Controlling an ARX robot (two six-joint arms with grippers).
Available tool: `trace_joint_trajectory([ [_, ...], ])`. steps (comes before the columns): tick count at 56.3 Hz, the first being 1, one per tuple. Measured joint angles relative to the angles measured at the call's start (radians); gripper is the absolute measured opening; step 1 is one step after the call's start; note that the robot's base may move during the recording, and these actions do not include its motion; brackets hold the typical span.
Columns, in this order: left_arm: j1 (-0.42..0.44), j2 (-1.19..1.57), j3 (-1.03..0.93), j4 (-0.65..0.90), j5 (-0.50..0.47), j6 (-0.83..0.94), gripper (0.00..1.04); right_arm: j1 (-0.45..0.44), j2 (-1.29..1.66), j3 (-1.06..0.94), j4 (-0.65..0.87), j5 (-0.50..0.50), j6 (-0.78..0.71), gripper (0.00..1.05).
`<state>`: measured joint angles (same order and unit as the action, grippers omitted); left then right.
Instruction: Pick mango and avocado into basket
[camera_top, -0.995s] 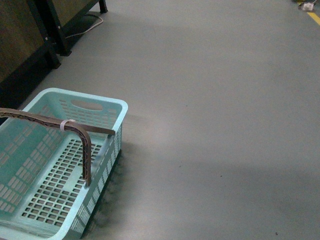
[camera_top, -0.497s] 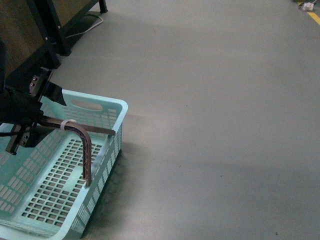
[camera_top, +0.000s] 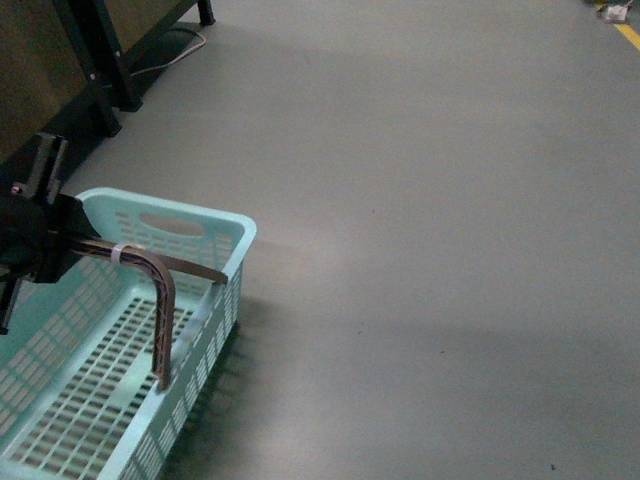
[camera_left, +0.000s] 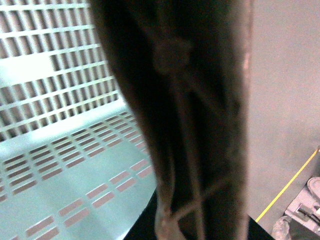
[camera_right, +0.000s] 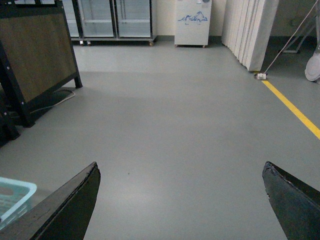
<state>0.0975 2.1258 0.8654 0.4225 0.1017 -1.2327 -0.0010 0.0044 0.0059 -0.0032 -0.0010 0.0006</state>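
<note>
The basket (camera_top: 232, 222) has shifted since a second ago. Its handle (camera_top: 160, 300) now runs straight into the left gripper (camera_top: 45, 235), whose fingers seem clamped on it, so the basket is probably being carried. The right gripper (camera_right: 181, 172) is spread wide and holds nothing. No mango or avocado shows near either gripper's fingers, so the picking is not yet begun.
</note>
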Motion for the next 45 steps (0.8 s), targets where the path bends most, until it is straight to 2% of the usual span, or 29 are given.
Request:
trace_joint_trajectory([
  [7, 0.008, -0.149, -0.081, -0.043, -0.01, -0.015, 0.06, 0.0, 0.0, 0.0, 0.0, 0.0, 0.0, 0.97],
  [16, 0.021, -0.473, -0.172, -0.185, -0.032, -0.032, 0.06, 0.0, 0.0, 0.0, 0.0, 0.0, 0.0, 0.97],
  [30, 0.03, -0.931, -0.17, -0.407, -0.019, -0.054, 0.06, 0.0, 0.0, 0.0, 0.0, 0.0, 0.0, 0.97],
  [45, 0.024, -1.239, -0.11, -0.6, -0.023, -0.108, 0.06, 0.0, 0.0, 0.0, 0.0, 0.0, 0.0, 0.97],
])
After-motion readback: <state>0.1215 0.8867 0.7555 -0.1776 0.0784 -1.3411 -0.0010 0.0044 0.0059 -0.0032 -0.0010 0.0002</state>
